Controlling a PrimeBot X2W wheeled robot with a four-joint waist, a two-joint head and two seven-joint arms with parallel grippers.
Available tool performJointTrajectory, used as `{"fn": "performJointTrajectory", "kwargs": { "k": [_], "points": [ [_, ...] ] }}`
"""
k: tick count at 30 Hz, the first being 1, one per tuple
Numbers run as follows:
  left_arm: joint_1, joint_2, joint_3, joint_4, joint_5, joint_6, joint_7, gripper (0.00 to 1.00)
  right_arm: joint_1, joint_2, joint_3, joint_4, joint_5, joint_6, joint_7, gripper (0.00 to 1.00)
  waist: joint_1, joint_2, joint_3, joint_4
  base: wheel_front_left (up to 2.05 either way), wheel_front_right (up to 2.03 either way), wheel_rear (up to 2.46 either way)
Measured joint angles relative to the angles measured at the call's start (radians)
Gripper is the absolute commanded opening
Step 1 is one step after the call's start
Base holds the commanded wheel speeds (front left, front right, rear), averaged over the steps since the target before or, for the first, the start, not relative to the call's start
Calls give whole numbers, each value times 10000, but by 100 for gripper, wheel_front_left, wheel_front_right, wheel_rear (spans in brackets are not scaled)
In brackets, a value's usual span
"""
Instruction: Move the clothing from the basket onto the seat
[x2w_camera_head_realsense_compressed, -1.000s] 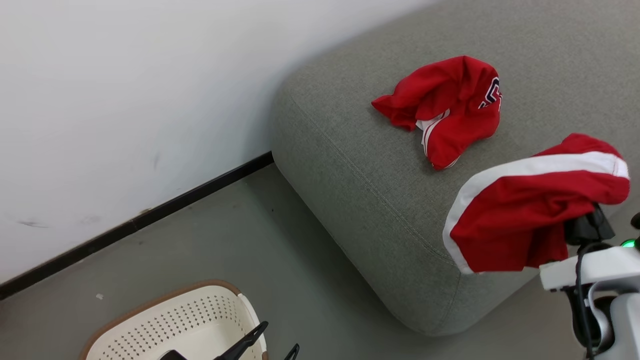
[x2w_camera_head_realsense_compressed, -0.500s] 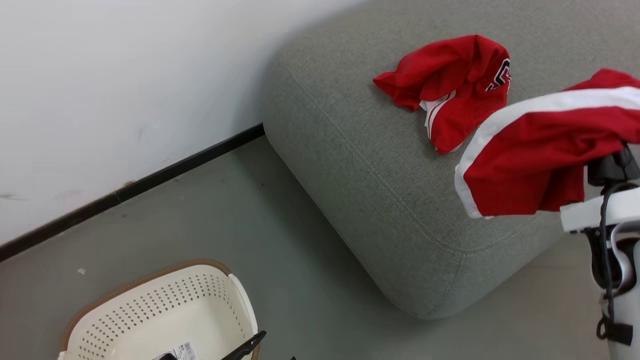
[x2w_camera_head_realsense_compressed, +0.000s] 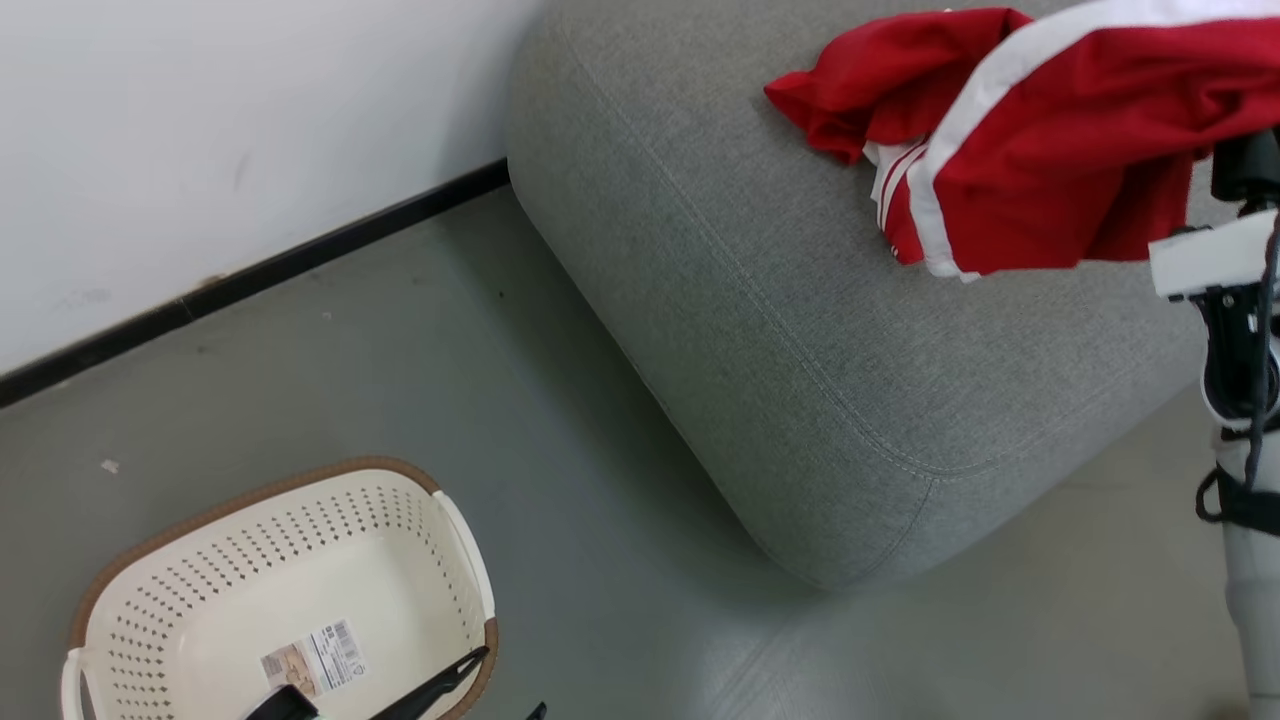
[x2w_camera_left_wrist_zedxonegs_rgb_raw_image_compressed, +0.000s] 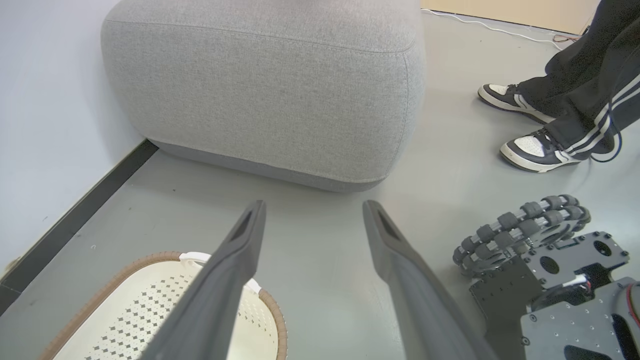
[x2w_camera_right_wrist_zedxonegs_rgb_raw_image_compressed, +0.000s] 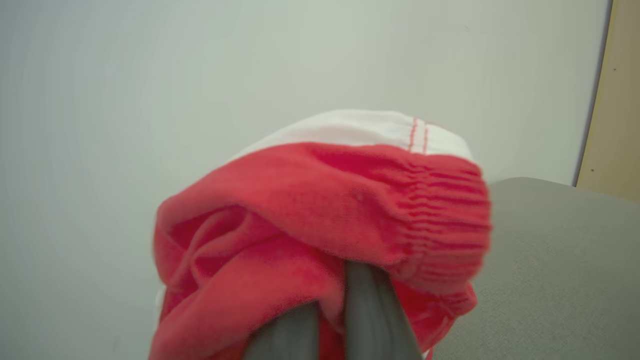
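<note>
White-trimmed red garment (x2w_camera_head_realsense_compressed: 1070, 150) above grey seat (x2w_camera_head_realsense_compressed: 760, 300), crumpled red garment (x2w_camera_head_realsense_compressed: 870, 85) on it; cream basket (x2w_camera_head_realsense_compressed: 300, 530) apart.

red garment (x2w_camera_right_wrist_zedxonegs_rgb_raw_image_compressed: 320, 220) around the tool (x2w_camera_right_wrist_zedxonegs_rgb_raw_image_compressed: 336, 305), grey seat (x2w_camera_right_wrist_zedxonegs_rgb_raw_image_compressed: 555, 265) at right

right fingers (x2w_camera_right_wrist_zedxonegs_rgb_raw_image_compressed: 367, 310) mostly under red garment (x2w_camera_right_wrist_zedxonegs_rgb_raw_image_compressed: 320, 215) (blurry)

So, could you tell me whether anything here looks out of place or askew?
Nothing is spilled or damaged. The red garment on the seat lies crumpled in a heap rather than spread flat, and a person's shoes stand on the floor close to the robot's wheel.
</note>
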Motion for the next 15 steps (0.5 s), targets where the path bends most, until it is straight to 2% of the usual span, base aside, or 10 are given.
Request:
{"fn": "performJointTrajectory", "kwargs": {
  "k": [4, 15],
  "points": [
    [-73, 520, 44, -138, 259, 0, 0, 100, -929, 40, 251, 487, 29, -2, 173, 0, 0, 0, 467, 10, 0, 0, 0],
    [-152, 980, 343, -633, 263, 0, 0, 100, -3034, -278, 207, 1559, -144, -2, 426, 0, 0, 0, 1436, 91, 0, 0, 0]
  ]
}}
